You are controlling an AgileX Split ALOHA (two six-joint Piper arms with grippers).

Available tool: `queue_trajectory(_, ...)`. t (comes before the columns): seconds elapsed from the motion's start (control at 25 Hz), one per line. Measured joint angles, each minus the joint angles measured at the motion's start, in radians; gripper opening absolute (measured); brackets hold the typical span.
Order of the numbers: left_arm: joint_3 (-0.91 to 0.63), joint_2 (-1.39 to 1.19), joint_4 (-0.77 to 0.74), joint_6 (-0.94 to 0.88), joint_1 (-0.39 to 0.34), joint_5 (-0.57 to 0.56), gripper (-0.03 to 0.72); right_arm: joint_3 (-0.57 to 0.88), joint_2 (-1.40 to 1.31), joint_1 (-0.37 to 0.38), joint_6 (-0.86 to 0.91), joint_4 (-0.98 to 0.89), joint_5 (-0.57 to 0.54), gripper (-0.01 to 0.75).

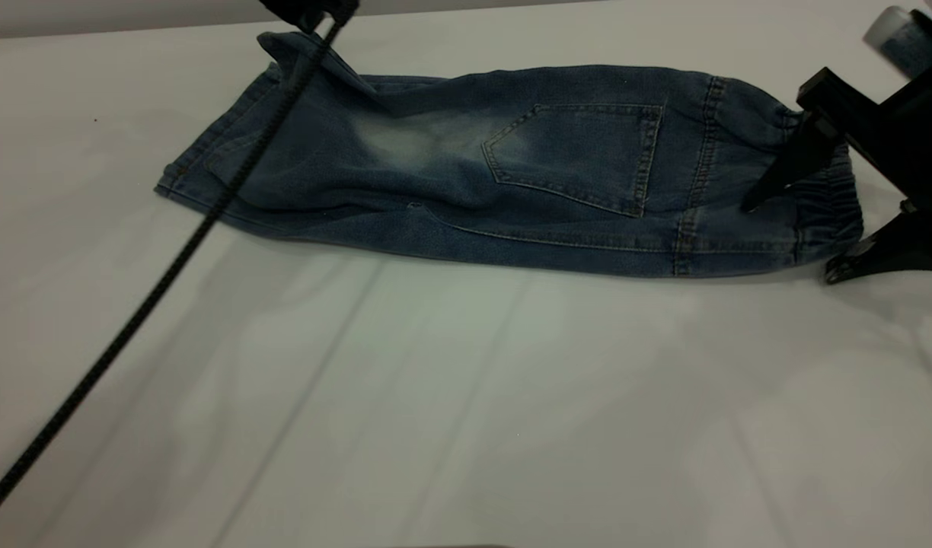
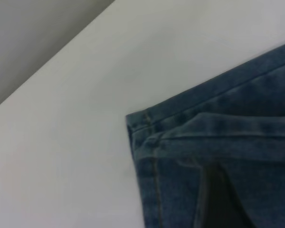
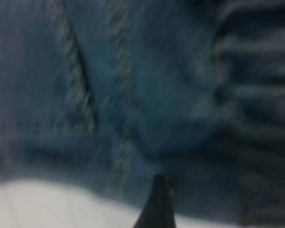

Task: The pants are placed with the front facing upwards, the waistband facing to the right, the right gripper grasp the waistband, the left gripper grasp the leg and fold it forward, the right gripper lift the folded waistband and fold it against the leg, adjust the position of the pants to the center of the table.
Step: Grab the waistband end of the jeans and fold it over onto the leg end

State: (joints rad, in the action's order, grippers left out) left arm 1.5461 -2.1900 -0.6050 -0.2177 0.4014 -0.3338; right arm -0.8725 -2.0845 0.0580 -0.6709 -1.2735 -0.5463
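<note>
The dark blue denim pants [image 1: 512,175] lie folded lengthwise at the far side of the white table [image 1: 466,411], square back pocket [image 1: 580,156] up. The ruched waistband [image 1: 824,213] points right. My right gripper [image 1: 789,240] is open and straddles the waistband: one fingertip [image 1: 749,202] hovers over the denim, the other [image 1: 835,272] over the table at the near edge. Close denim, the waistband [image 3: 256,95] and one fingertip [image 3: 156,204] fill the right wrist view. My left gripper [image 1: 306,9] hangs over the far leg corner [image 1: 279,46], which stands raised. The left wrist view shows the leg hem [image 2: 147,126].
A black braided cable [image 1: 131,320] runs diagonally from the left arm across the leg end down to the near left edge. The table's far edge [image 2: 52,61] lies just behind the leg end. Bare table stretches in front of the pants.
</note>
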Motion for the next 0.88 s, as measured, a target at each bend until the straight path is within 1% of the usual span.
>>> queue_trajectory(0.08, 0.000, 0.000, 0.001, 0.000, 0.014, -0.011, 0.325, 0.000, 0.000, 0.000, -0.001, -0.026, 0.058, 0.580)
queue_trajectory(0.16, 0.000, 0.000, 0.001, 0.000, 0.025, -0.016, 0.325, 0.000, 0.000, 0.000, -0.002, -0.048, 0.078, 0.563)
queue_trajectory(0.32, 0.000, 0.000, 0.002, 0.000, 0.041, -0.016, 0.325, 0.000, -0.017, 0.000, -0.021, -0.110, 0.086, 0.551)
queue_trajectory(0.48, 0.000, 0.000, 0.003, 0.000, 0.057, -0.017, 0.325, -0.001, -0.036, 0.001, -0.089, -0.189, 0.060, 0.542)
queue_trajectory(0.56, 0.000, 0.000, 0.004, 0.000, 0.062, -0.021, 0.325, -0.001, -0.042, 0.001, -0.115, -0.227, 0.049, 0.507)
queue_trajectory(0.6, 0.000, 0.000, 0.004, 0.000, 0.065, -0.029, 0.325, -0.001, -0.045, 0.001, -0.132, -0.242, 0.049, 0.474)
queue_trajectory(0.64, 0.000, 0.000, 0.004, 0.000, 0.071, -0.037, 0.325, -0.001, -0.047, 0.001, -0.151, -0.261, 0.049, 0.417)
queue_trajectory(0.72, 0.000, 0.000, 0.005, 0.000, 0.081, -0.052, 0.325, -0.001, -0.049, 0.001, -0.198, -0.299, 0.047, 0.272)
queue_trajectory(0.76, 0.000, -0.001, 0.006, 0.000, 0.088, -0.058, 0.325, -0.001, -0.045, 0.001, -0.231, -0.316, 0.042, 0.181)
queue_trajectory(0.8, 0.000, -0.003, 0.009, 0.001, 0.096, -0.061, 0.325, -0.001, -0.037, 0.001, -0.262, -0.337, 0.036, 0.110)
queue_trajectory(0.84, 0.000, -0.006, 0.016, 0.005, 0.104, -0.065, 0.325, -0.001, -0.028, 0.001, -0.298, -0.352, 0.032, 0.074)
queue_trajectory(0.88, 0.000, -0.011, 0.030, 0.012, 0.111, -0.067, 0.325, -0.001, -0.015, 0.001, -0.335, -0.365, 0.027, 0.062)
